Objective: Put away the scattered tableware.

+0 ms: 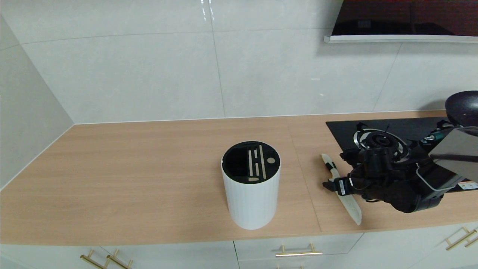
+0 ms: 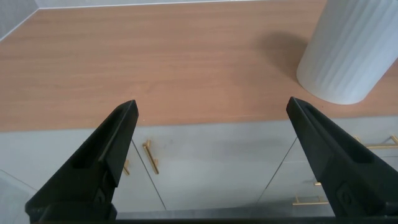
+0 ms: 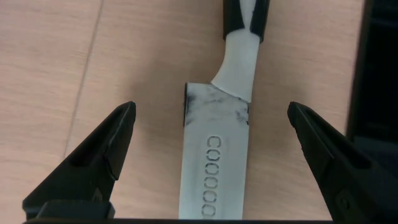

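Note:
A white knife (image 1: pixel 353 210) with a black-and-white handle lies flat on the wooden counter (image 1: pixel 149 175), right of a white ribbed cylindrical knife holder (image 1: pixel 251 183) whose black top has slots. My right gripper (image 1: pixel 339 171) hangs open low over the knife, one finger on each side near where blade meets handle. The right wrist view looks down at a slant on the knife (image 3: pixel 214 143), which lies between the open fingers of the right gripper (image 3: pixel 211 113), untouched. My left gripper (image 2: pixel 212 107) is open and holds nothing, out past the counter's front edge, with the holder (image 2: pixel 348 50) off to one side.
A black gas hob (image 1: pixel 377 140) sits at the counter's right end, with a dark pan (image 1: pixel 463 106) at the far right. Drawers with gold handles (image 1: pixel 298 253) run below the counter edge. A tiled wall closes the back and left.

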